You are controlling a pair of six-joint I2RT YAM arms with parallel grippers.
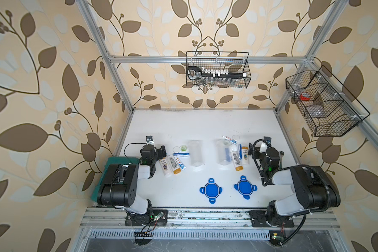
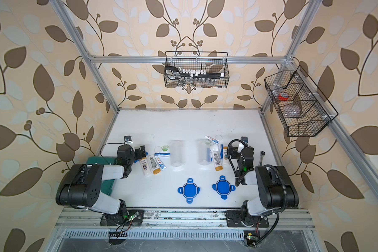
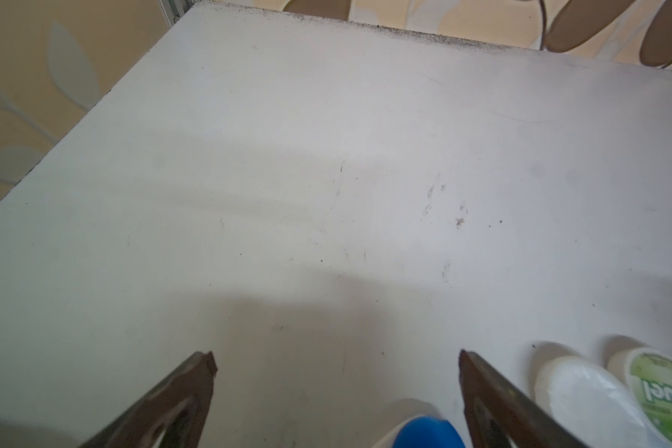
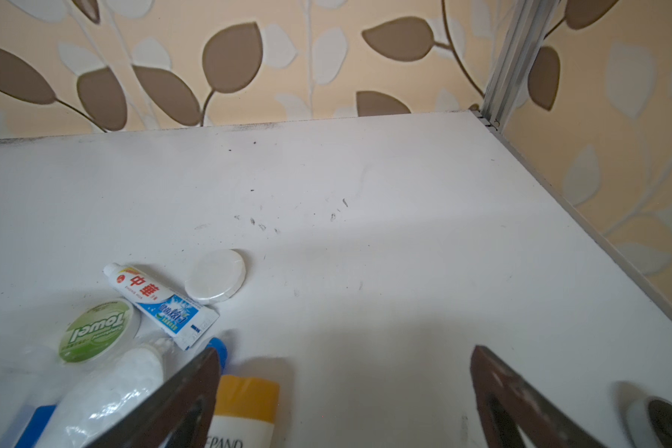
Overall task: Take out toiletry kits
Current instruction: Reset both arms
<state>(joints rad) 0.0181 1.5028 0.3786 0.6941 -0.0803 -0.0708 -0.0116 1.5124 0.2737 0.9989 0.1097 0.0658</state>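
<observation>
White table (image 1: 205, 126): toiletry kits (image 1: 172, 162), white bottles, orange caps.

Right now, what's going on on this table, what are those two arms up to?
Two robot arms are unpacking travel toiletries from two clear jars lying on the white table. Neither arm holds anything: the left gripper and right gripper both stand open over bare table. One set of bottles, tube and toothbrush lies beside the left arm, another beside the right arm. The two blue lids sit at the front, off the jars.
</observation>
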